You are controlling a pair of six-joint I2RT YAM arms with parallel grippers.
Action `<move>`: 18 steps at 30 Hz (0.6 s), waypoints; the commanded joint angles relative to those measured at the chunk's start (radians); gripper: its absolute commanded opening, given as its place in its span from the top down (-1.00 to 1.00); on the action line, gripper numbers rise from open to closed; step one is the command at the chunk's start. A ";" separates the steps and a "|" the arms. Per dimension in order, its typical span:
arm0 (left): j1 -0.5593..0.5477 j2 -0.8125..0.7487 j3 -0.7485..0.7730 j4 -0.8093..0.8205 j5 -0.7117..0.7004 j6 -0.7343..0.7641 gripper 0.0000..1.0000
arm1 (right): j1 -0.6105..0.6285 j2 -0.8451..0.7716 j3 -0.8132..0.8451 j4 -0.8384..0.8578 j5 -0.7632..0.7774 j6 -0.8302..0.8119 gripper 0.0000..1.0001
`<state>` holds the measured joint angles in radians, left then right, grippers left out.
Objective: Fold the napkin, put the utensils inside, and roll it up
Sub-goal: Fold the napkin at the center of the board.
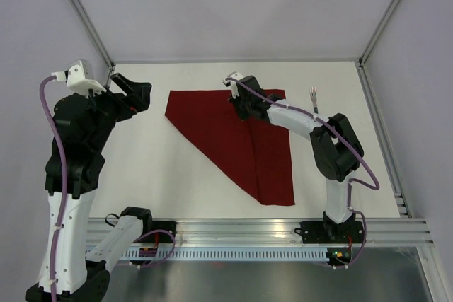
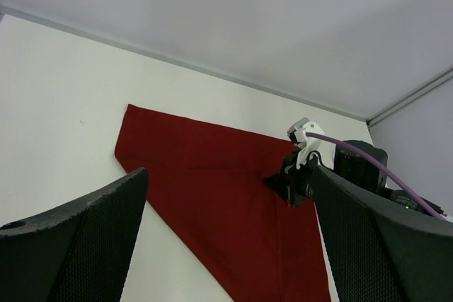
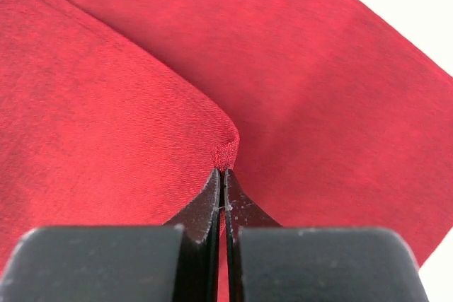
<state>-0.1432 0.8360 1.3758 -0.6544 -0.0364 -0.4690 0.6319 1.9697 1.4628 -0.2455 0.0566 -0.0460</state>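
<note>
The dark red napkin (image 1: 226, 139) lies on the white table, one part folded over, leaving a diagonal left edge and a vertical crease. My right gripper (image 1: 238, 102) is shut on a hemmed corner of the napkin (image 3: 106, 104), pinched at the tips (image 3: 221, 172) over the cloth near its far edge. My left gripper (image 1: 133, 91) hangs open above the table, left of the napkin (image 2: 212, 203), with nothing between its fingers (image 2: 228, 175). A pale utensil (image 1: 313, 97), a fork, lies right of the napkin near the far edge, its lower end behind the right arm.
The white table (image 1: 177, 182) is walled at the back and sides. A metal rail (image 1: 248, 235) runs along the near edge with both arm bases. The right arm (image 1: 333, 146) stretches across the napkin's right side.
</note>
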 commanded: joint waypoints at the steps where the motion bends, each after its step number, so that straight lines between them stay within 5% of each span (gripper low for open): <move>1: 0.002 0.002 -0.007 0.042 0.030 -0.036 -0.99 | -0.037 -0.048 -0.009 0.037 -0.004 -0.017 0.99; 18: 0.001 0.023 -0.024 0.071 0.064 -0.039 -0.99 | -0.184 -0.055 -0.012 0.064 -0.008 -0.012 0.99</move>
<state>-0.1432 0.8532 1.3567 -0.6239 -0.0128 -0.4713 0.4706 1.9663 1.4475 -0.2157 0.0486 -0.0566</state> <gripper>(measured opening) 0.993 0.011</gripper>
